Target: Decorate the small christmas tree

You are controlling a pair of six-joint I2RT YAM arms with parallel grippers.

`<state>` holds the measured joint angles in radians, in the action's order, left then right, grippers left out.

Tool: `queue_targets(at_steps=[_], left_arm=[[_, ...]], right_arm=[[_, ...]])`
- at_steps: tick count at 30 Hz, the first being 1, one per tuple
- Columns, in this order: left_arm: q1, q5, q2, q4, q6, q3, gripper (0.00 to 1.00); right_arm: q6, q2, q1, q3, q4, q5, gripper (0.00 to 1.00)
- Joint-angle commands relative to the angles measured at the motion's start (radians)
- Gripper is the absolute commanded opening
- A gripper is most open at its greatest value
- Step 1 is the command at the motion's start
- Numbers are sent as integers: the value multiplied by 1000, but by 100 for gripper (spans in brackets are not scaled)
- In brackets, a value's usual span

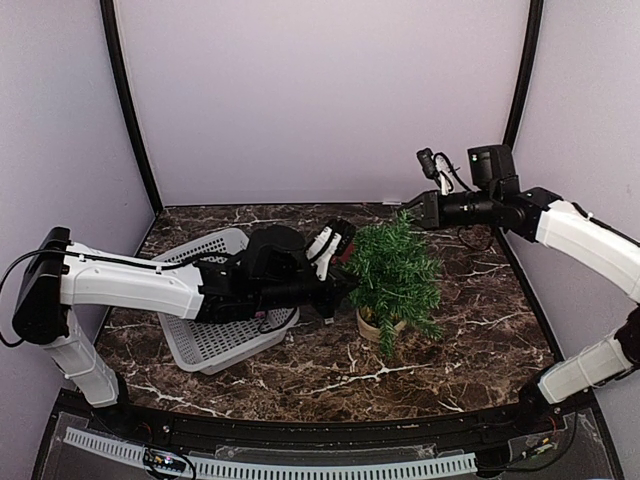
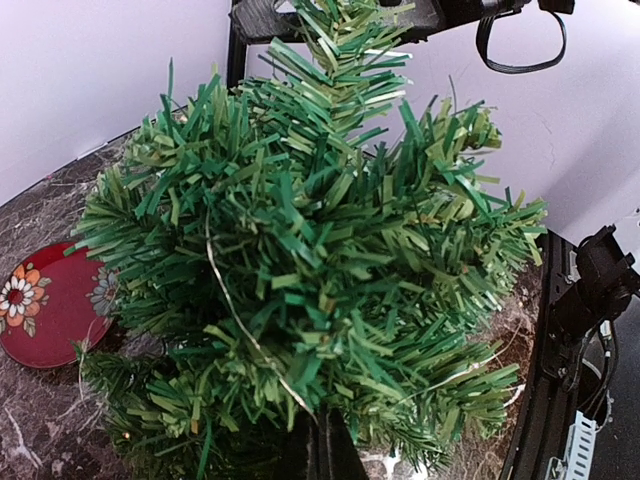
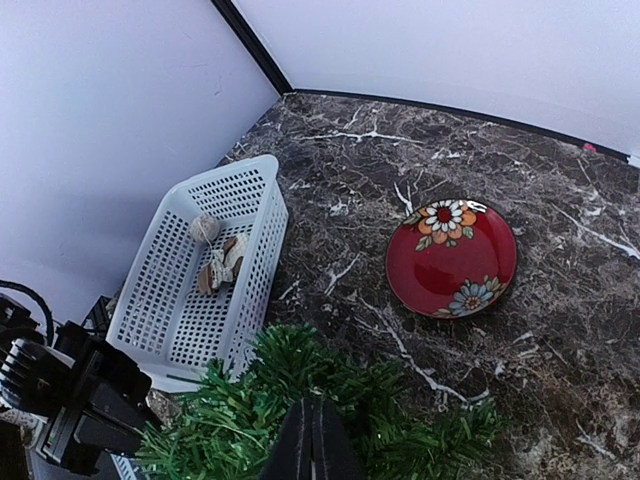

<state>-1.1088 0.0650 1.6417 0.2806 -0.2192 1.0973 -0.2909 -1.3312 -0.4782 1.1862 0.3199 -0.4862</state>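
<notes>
Dark marbled bench point(image 1: 470, 330) within pale lilac walls. Mid-bench, small christmas tree point(image 1: 395, 270) upright in its beige pot point(image 1: 368, 322), right of white basket point(image 1: 215, 340). Low against the branches, left hand point(image 2: 322, 450) pressed shut, beside a thin wire point(image 2: 235, 310) draped over them. Over the treetop, right hand point(image 3: 312, 445) shut too. Nearby, red flowered plate point(image 3: 450, 260).

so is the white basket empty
No, the white basket has a few small brownish items lying inside it.

Pot point(image 1: 372, 324) of small christmas tree point(image 1: 395, 265) mostly hidden by branches; items point(image 3: 220, 262) in basket point(image 3: 165, 310) too small to identify
</notes>
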Motion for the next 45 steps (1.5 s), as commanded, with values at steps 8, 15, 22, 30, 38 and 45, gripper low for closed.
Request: queue_targets(at_steps=[8, 15, 22, 30, 38, 45], left_arm=[[3, -17, 15, -9, -26, 25, 0], [2, -27, 23, -5, -20, 23, 0], [3, -55, 48, -17, -5, 49, 5], [3, -58, 34, -9, 0, 50, 12], [3, -57, -22, -22, 5, 43, 18], [3, -63, -110, -20, -3, 6, 27]], right_arm=[[-15, 21, 12, -89, -81, 4, 0], [-23, 27, 11, -128, -97, 3, 0], [-12, 63, 12, -165, -84, 37, 0], [-10, 61, 11, -181, -83, 20, 0], [1, 60, 12, -197, -76, 21, 0], [2, 63, 12, -219, -73, 27, 0]])
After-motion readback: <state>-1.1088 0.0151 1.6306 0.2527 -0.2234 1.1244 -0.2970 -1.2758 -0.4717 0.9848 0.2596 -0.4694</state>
